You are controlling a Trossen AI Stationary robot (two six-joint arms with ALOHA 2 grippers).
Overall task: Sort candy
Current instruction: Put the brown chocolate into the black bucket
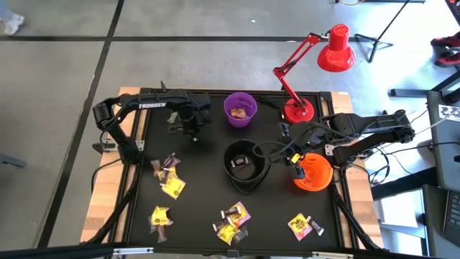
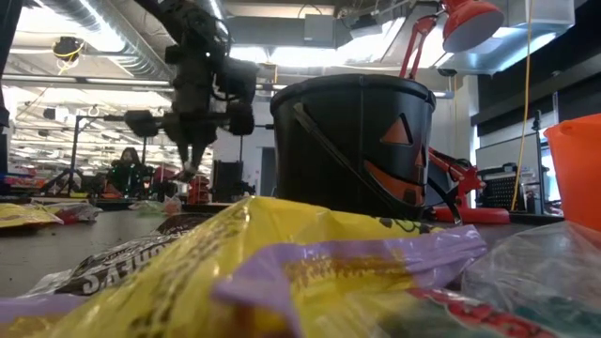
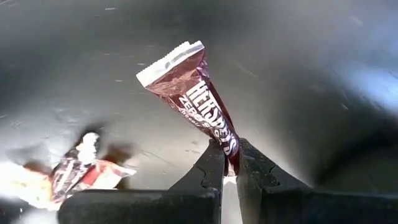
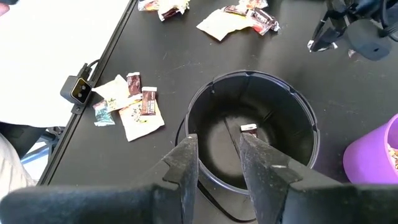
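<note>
The left gripper [image 3: 225, 163] is clamped on a dark brown candy bar [image 3: 198, 99], pinching its lower end so the wrapper stands up out of the fingers, lifted clear of the black table [image 1: 198, 191]. Just below and beside that gripper another brown-and-white piece [image 3: 73, 173] lies on the mat, and a little farther off sits a small cluster of yellow and brown candy [image 1: 167, 176]. Beyond the gripper, toward the table's middle, stand the purple bowl [image 1: 240, 109], with a few pieces already in it, and the black bucket [image 1: 245, 165], which holds at least one small dark piece [image 4: 249, 129]. The right gripper [image 4: 216, 163] hangs over that bucket with its fingers partly apart and nothing between them; the orange bowl [image 1: 313, 173] is just beside it. Farthest away, along the table's near edge, three more candy clusters [image 1: 233, 221] wait. Sorting looks barely begun: a few pieces placed, most still loose.
</note>
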